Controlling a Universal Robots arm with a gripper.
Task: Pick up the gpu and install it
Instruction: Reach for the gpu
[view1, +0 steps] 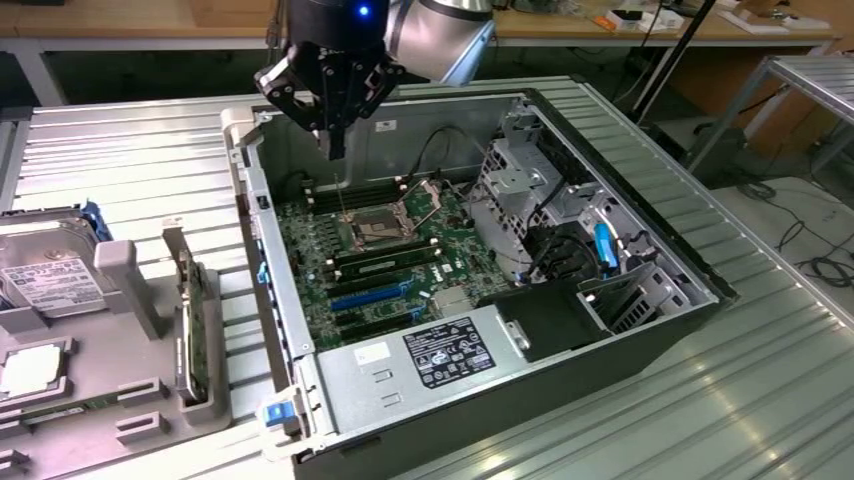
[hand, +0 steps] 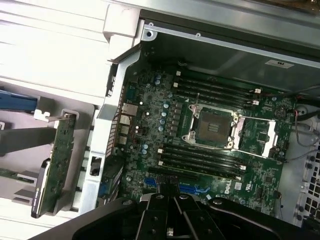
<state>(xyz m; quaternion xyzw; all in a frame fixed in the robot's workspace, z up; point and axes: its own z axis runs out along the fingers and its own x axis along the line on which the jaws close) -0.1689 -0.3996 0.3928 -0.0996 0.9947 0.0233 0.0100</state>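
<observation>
The gpu (view1: 188, 322) stands on edge in a grey holder (view1: 127, 290) on the exterior view's left, outside the computer case; its green board and metal bracket face the wrist camera (hand: 54, 162). My gripper (view1: 334, 145) hangs above the far end of the open case, over the motherboard (view1: 387, 250), its fingers shut together with nothing between them. In the wrist view the shut gripper (hand: 167, 186) points down at the motherboard (hand: 215, 145) near the blue expansion slots (hand: 196, 189). The gripper is well apart from the gpu.
The case wall (view1: 260, 260) stands between the gpu holder and the motherboard. A silver hard drive (view1: 54, 275) and a processor chip (view1: 34, 370) lie in the grey tray. A drive cage (view1: 527, 190), cables and a black power supply (view1: 554, 320) fill the case's other side.
</observation>
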